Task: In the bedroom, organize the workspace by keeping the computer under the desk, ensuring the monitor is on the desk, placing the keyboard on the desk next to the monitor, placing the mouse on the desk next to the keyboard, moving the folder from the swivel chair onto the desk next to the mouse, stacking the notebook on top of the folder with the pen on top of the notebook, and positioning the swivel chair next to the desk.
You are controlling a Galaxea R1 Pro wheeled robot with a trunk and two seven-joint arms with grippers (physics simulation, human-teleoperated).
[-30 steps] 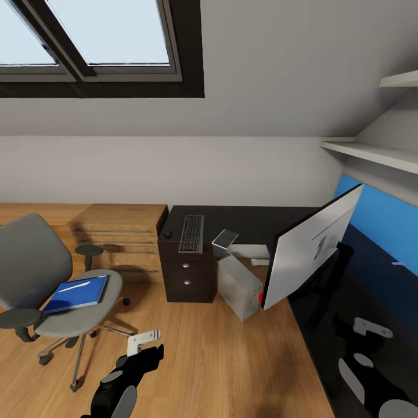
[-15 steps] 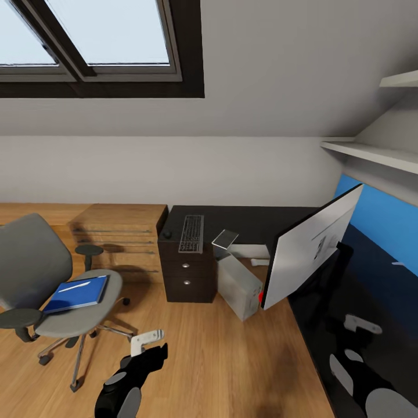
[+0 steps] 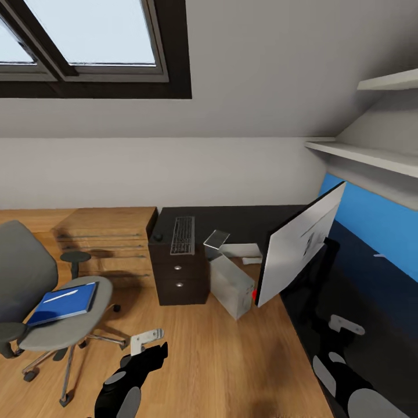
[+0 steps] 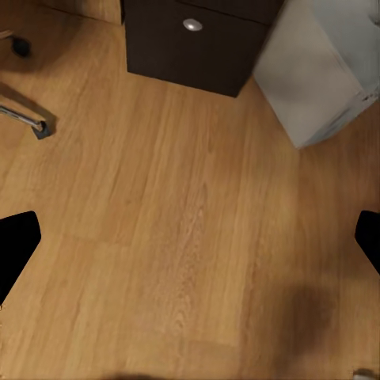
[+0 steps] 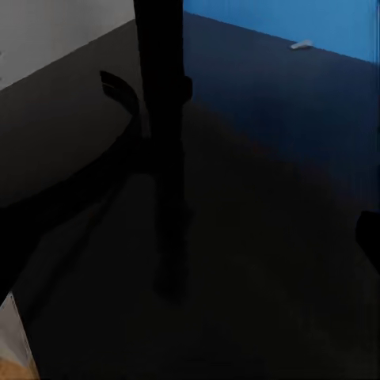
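The grey swivel chair (image 3: 29, 290) stands on the wood floor at the left, with the blue folder (image 3: 62, 303) flat on its seat. The keyboard (image 3: 182, 235) and the small dark mouse (image 3: 157, 237) lie on the black top above a dark drawer cabinet (image 3: 177, 278). Beside that cabinet the pale computer (image 3: 232, 285) stands on the floor, and a tilted grey rectangle, perhaps the notebook (image 3: 216, 239), sits at its top. The monitor (image 3: 299, 247) stands on the desk (image 3: 371, 290) with its pale back showing. My left gripper (image 3: 145, 341) hangs open over the floor. My right gripper (image 3: 342, 325) is open above the desk, near the monitor stand (image 5: 162, 119).
Low light-wood cabinets (image 3: 104, 238) line the back wall under a skylight (image 3: 87, 35). A blue back panel (image 3: 377, 220) and wall shelves (image 3: 371, 157) bound the desk on the right. A small pale stick (image 3: 378, 254) lies on the desk near the panel.
The whole view has swung a little, so the chair, cabinet and monitor sit further left in the picture. My right arm has come further in over the desk.
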